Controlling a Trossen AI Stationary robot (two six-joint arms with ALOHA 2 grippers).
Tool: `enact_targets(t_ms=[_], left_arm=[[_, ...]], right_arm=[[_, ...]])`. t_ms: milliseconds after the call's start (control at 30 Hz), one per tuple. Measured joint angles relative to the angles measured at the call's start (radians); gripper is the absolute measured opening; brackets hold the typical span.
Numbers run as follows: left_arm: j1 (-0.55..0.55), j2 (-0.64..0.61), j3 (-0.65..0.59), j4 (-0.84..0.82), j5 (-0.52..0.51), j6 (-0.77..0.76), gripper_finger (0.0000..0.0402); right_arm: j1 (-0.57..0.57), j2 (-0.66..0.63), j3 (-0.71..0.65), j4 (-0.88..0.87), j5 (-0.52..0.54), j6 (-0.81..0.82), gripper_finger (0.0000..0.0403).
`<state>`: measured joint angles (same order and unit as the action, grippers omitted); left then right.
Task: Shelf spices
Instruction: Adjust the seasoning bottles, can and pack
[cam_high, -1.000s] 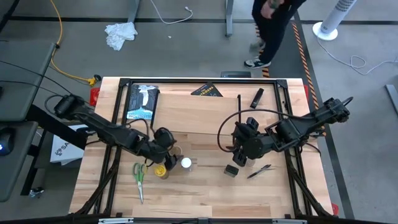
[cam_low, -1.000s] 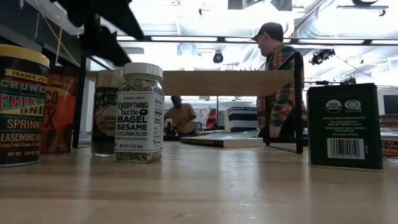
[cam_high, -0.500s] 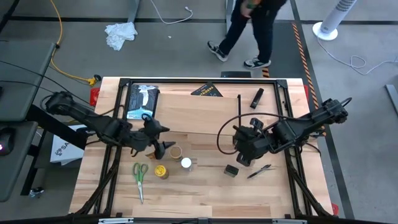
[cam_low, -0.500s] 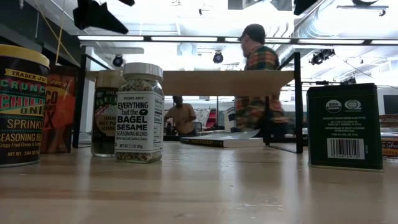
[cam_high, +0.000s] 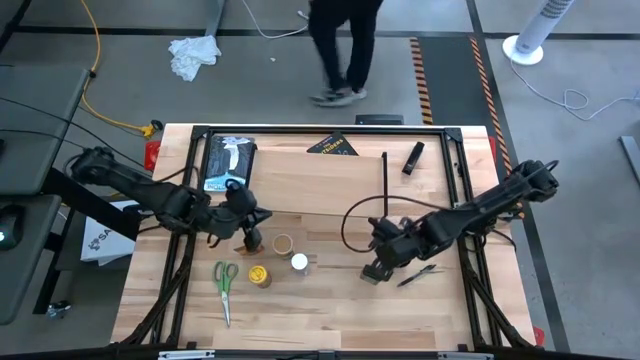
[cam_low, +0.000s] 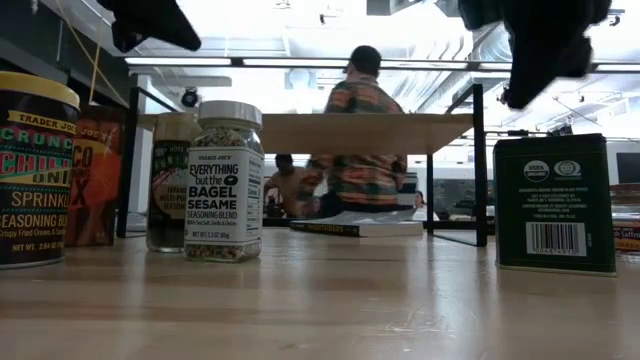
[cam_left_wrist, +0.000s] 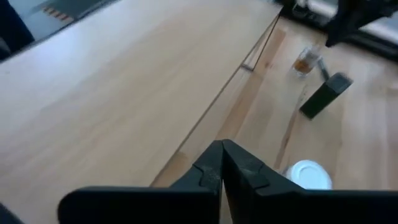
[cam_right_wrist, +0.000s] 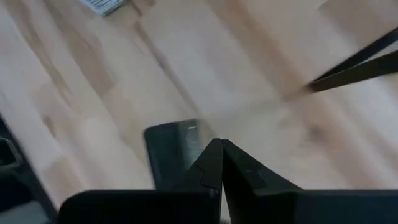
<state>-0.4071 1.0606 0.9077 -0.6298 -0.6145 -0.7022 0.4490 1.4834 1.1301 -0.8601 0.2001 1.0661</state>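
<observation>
The spices stand on the table in front of the shelf (cam_high: 320, 185): a yellow-lidded jar (cam_high: 259, 275), a white-lidded jar (cam_high: 299, 263), a wide tan round one (cam_high: 283, 243), a small black tin (cam_high: 372, 273) and a tiny brown jar (cam_left_wrist: 305, 62). An orange-brown packet (cam_low: 97, 180) stands behind the yellow-lidded jar. My left gripper (cam_high: 249, 237) hangs shut, left of the tan jar and raised. My right gripper (cam_high: 380, 262) is shut, just above the black tin (cam_right_wrist: 171, 155) and clear of it in the low view.
Green-handled scissors (cam_high: 223, 280) lie left of the yellow-lidded jar. A marker (cam_high: 415, 275) lies right of the black tin. A black book (cam_high: 332, 145) and a blue-and-black pack (cam_high: 228, 165) lie at the back. A person (cam_high: 340, 50) walks beyond the far edge.
My left gripper has risen from the tan jar, drawn back toward the table's left and shut on nothing. My right gripper has shut and moved toward the near edge, coming down over the black tin. The jars have not moved. The person has walked left.
</observation>
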Motion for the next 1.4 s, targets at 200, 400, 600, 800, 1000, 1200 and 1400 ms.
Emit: enact_targets(t_ms=[200, 400, 600, 800, 1000, 1200, 1400], left_arm=[[0.015, 0.056, 0.000, 0.008, 0.064, 0.031, 0.0001], [0.015, 0.159, 0.000, 0.029, 0.113, 0.061, 0.0001], [0.021, 0.255, -0.001, 0.059, 0.109, 0.061, 0.0000], [0.070, 0.319, -0.001, 0.046, 0.086, 0.081, 0.0000], [0.173, 0.334, -0.001, 0.041, 0.083, 0.191, 0.0000], [0.297, 0.329, -0.001, 0.057, 0.124, 0.330, 0.0000], [0.363, 0.310, -0.002, 0.068, 0.241, 0.402, 0.0000]], right_arm=[[-0.030, -0.002, -0.059, 0.114, 0.068, 0.080, 0.0000], [-0.105, -0.009, -0.046, 0.082, 0.142, 0.049, 0.0000], [-0.172, -0.008, -0.045, 0.080, 0.141, -0.010, 0.0000], [-0.230, -0.008, -0.045, 0.080, 0.145, -0.073, 0.0000], [-0.292, -0.008, -0.045, 0.083, 0.148, -0.138, 0.0000], [-0.347, -0.008, -0.045, 0.087, 0.145, -0.196, 0.0000], [-0.377, -0.010, -0.045, 0.178, 0.061, -0.292, 0.0000]])
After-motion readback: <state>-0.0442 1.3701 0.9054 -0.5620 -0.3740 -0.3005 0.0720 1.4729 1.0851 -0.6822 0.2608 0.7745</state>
